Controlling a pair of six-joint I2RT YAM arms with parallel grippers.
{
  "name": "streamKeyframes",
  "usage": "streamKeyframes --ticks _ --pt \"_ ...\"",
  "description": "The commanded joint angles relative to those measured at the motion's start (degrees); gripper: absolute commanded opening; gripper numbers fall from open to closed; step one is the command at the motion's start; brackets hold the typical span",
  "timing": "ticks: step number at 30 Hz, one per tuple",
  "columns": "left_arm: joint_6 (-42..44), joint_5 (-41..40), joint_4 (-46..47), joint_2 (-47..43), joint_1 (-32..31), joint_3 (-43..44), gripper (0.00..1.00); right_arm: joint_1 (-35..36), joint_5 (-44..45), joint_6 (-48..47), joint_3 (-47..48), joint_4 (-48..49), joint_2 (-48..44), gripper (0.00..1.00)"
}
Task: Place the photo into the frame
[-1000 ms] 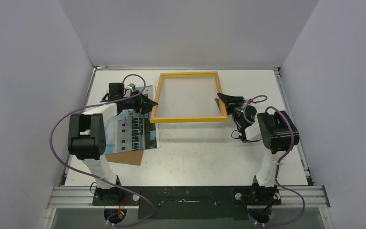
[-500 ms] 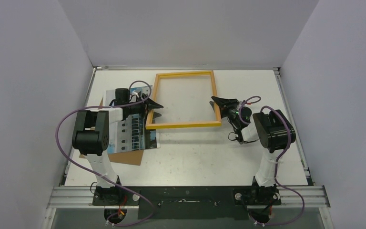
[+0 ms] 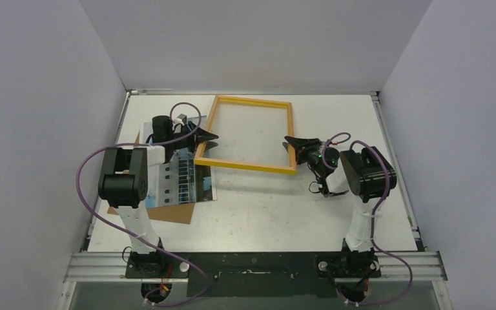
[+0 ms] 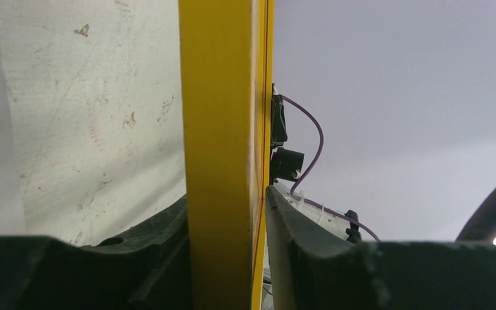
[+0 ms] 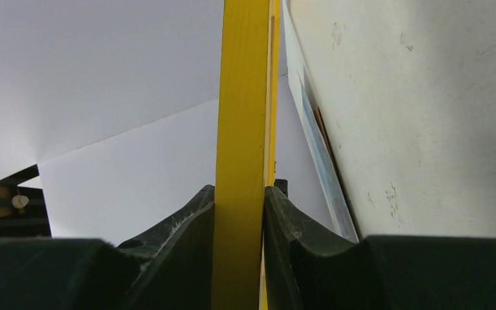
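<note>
left gripper clamps frame left edge | right gripper clamps its right edge | photo flat, near-left

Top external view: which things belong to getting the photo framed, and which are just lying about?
In the job: the frame, gripped at opposite sides by the left end effector and the right end effector; the photo.
Lying about: the brown board under the photo.
</note>
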Motion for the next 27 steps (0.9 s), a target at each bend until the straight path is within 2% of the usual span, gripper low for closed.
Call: streamKeyframes --ticks 1,6,9,14,18,23,27 --pt "4.1 -1.0 -2.1 -1.2 0.8 2.3 0.29 0.0 -1.8 -0.2 -0.3 9.0 0.8 0.07" --pt "13.0 -2.5 -14.9 -3.7 1.4 6.4 0.13 0.0 -2.0 -1.5 -1.3 9.5 2.5 0.13" --pt "18.8 -3.3 -23.8 -4.9 1.3 11.1 0.05 0.0 -1.9 -3.4 -2.1 8.0 2.6 0.26" --pt "23.6 -4.0 -34.1 -6.5 1.2 17.6 0.01 -0.3 -1.7 -6.8 -2.8 2.2 0.6 0.48" --pt "26.3 -4.9 -40.4 -7.6 0.9 21.4 0.0 -0.8 -1.9 -12.3 -2.7 -8.2 -2.8 0.63" --pt "28.1 -5.4 -45.5 -8.9 0.8 25.1 0.0 -1.5 -1.2 -21.0 -1.8 -25.2 -8.5 0.68" --pt "31.3 -6.9 -51.2 -9.5 0.7 29.6 0.0 -1.6 1.1 -31.6 1.8 -44.5 -14.2 0.69"
